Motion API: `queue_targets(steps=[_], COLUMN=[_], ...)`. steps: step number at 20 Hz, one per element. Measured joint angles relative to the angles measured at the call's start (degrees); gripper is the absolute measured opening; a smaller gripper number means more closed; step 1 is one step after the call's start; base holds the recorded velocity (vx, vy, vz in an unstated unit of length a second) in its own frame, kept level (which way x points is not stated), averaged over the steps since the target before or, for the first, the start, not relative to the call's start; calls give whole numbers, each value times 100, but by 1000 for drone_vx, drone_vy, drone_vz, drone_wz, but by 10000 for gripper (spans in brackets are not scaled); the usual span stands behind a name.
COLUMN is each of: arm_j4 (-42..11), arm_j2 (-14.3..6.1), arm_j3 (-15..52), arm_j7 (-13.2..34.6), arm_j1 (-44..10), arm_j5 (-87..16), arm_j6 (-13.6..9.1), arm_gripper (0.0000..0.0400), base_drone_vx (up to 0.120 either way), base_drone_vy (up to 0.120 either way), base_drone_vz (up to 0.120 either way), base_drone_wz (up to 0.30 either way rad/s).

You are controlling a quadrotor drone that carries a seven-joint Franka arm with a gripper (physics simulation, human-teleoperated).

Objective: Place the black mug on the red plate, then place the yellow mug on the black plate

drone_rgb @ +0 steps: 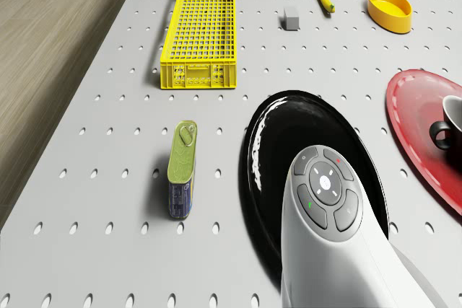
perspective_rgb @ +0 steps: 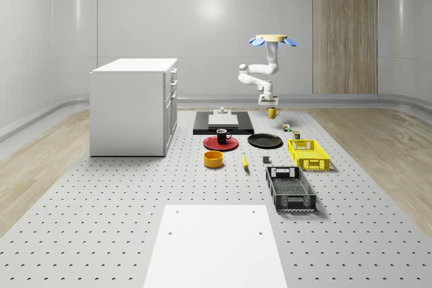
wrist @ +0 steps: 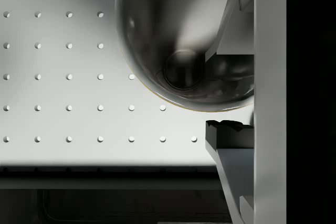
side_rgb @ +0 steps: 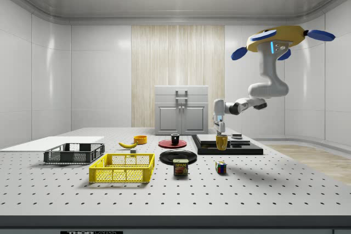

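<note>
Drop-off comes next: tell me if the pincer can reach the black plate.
Probably yes. The black plate lies bare, the Spam can stands apart beside it, and the drone hovers close by with the pincer shut on the yellow mug.

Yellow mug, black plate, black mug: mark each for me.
yellow mug [side_rgb: 221, 143]: side view, its outer wall.
black plate [perspective_rgb: 264, 141]: whole-scene view, its bare centre.
black mug [perspective_rgb: 222, 136]: whole-scene view, its body, on the red plate [perspective_rgb: 210, 144].
</note>
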Motion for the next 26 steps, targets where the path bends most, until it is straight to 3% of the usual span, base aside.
queue_targets(steps=[13, 18, 23, 26], arm_j4=[3, 4, 5, 6], arm_j2=[-37, -49, -60, -67], arm_j3=[1, 2, 2, 2], arm_j7=[13, 17, 22, 24], arm_j1=[-18, -24, -30, -33], arm_j5=[17, 23, 28, 31], arm_j6=[34, 46, 56, 62], arm_gripper=[110, 110, 110, 110], base_drone_vx=[120, 120, 120, 120], base_drone_vy=[-117, 0, 0, 0], base_drone_vz=[0, -8, -120, -13], base_drone_wz=[0, 0, 0, 0])
